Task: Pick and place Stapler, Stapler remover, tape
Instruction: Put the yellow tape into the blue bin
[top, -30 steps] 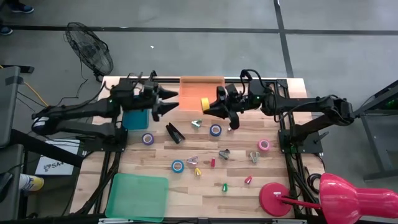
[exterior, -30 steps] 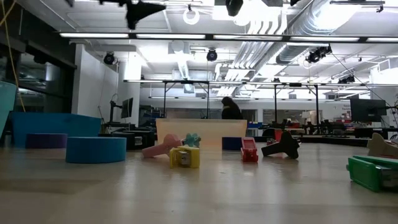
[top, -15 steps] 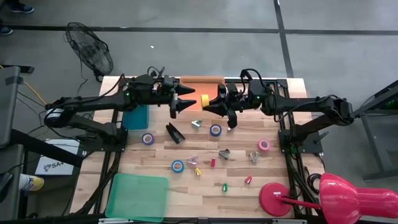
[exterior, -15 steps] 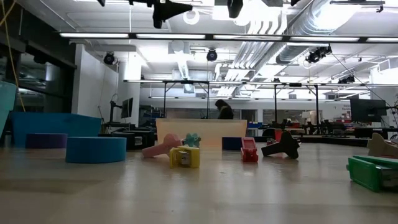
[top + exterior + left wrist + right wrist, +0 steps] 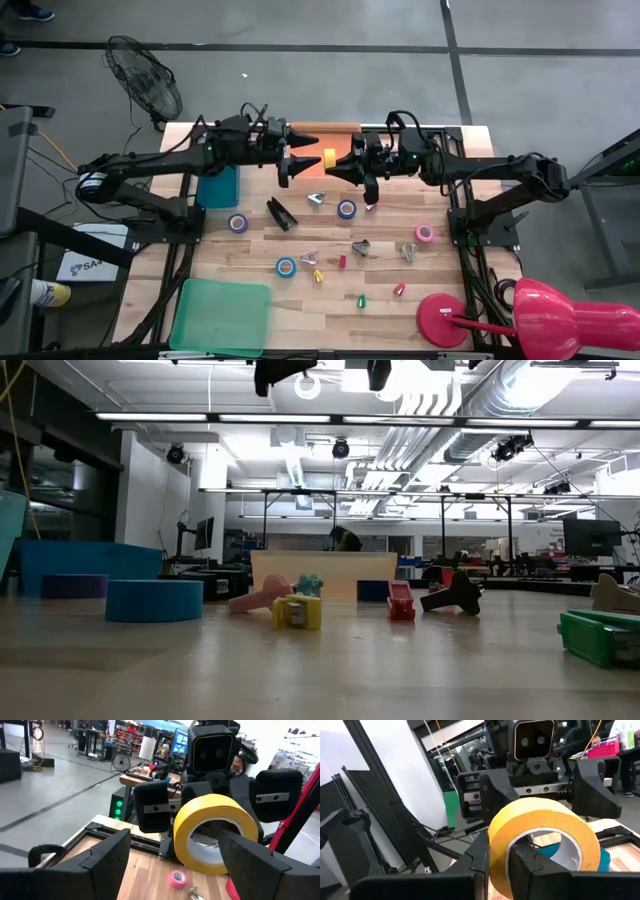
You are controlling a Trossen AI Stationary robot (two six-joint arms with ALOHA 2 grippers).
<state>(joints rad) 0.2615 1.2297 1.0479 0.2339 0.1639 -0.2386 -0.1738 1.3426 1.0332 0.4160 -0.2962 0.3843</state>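
Yellow tape roll (image 5: 329, 163): wide glossy band, pale inner core, round centre hole, held on edge above the far middle of the bench (image 5: 250, 255), in front of the orange tray (image 5: 320, 127). Right gripper (image 5: 335, 170) has its jaws closed on the roll's wall, one finger through the hole, as its wrist view shows. Left gripper (image 5: 300, 155) faces it from the other side, jaws wide, one finger outside the roll, the other in line with its hole, both clear of it. Black stapler (image 5: 281, 213) lies slanted on the bench near the centre, well apart from both grippers. Other tape rolls lie flat: purple (image 5: 238, 223) toward the left, blue (image 5: 346, 209) below the right gripper, a second blue (image 5: 286, 267) nearer the front, pink (image 5: 425, 233) toward the right. Small silvery claw pieces and coloured bits are scattered between them. Bench is pale wood planks; a teal bin (image 5: 217, 187) sits at the left, a green lid (image 5: 221, 316) at the front left corner, a pink desk lamp (image 5: 520, 318) at the front right. Floor is grey concrete, with a floor fan (image 5: 145, 85) behind the bench. Low view shows a large workshop with strip lights and ceiling ducts.
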